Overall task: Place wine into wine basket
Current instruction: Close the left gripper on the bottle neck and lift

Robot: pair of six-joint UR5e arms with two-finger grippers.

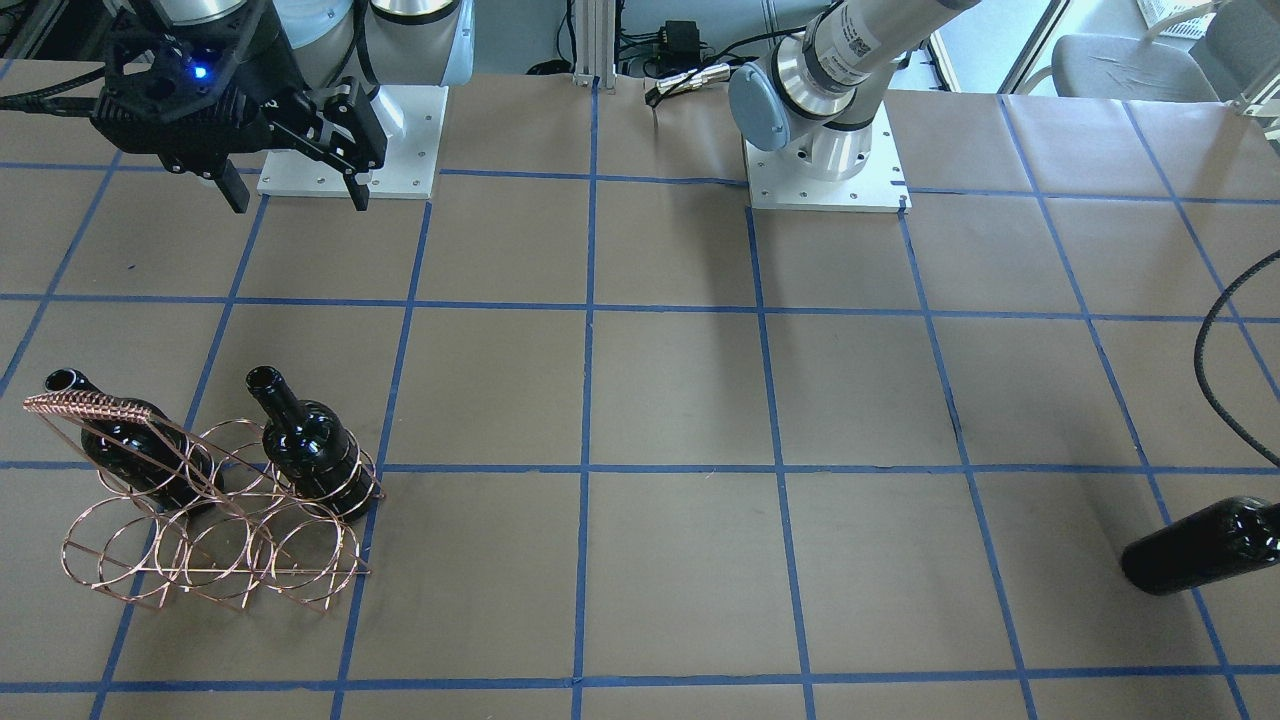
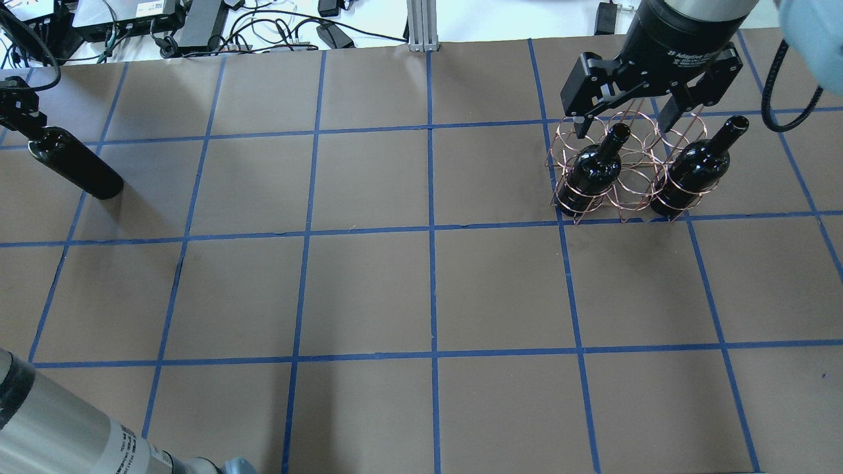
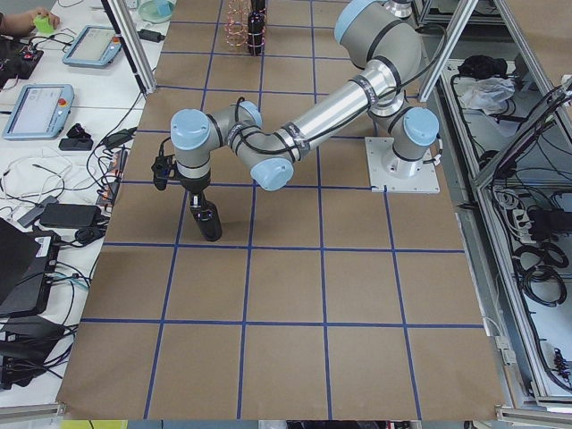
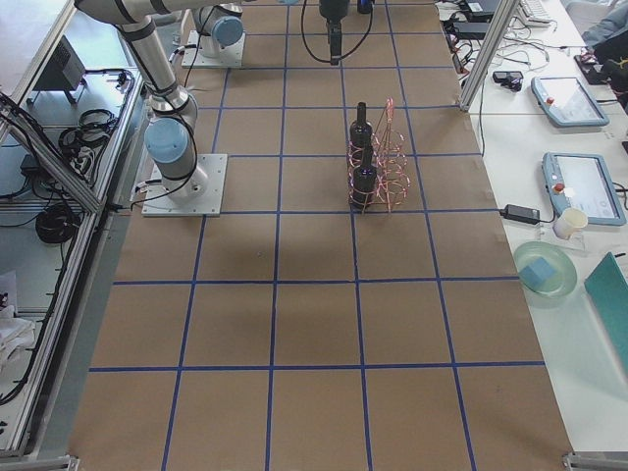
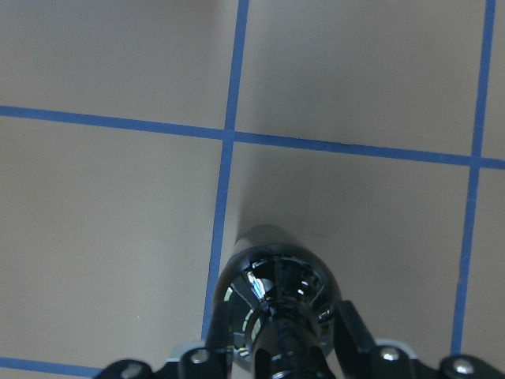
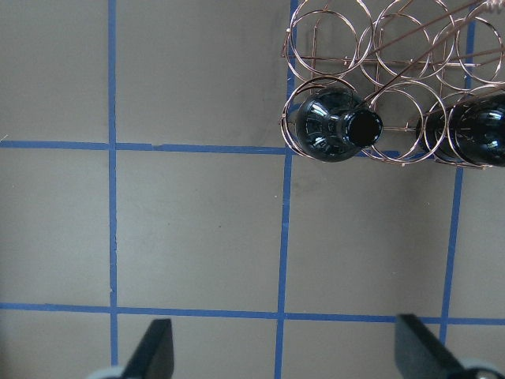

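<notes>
Step in hand: pick-up and transfer of the third bottle. The left gripper (image 5: 280, 353) is closing around the neck of the wine (image 2: 76, 164), which stands upright well away from the basket (image 1: 90, 407), toward the robot's left end of the table. Whether its base has left the table cannot be told.

The basket already holds two bottles (image 2: 593, 171) (image 2: 691, 174), and the ring between them appears free. The right gripper (image 2: 622, 124) hangs above the basket, spread wide, holding nothing.

Next move, in my judgement: lift the wine, carry it across to the basket and lower it base-first into the free ring, once the right gripper is out of the way.

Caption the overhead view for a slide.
Left gripper is closing on a bottle; two more stand in the basket.
</notes>
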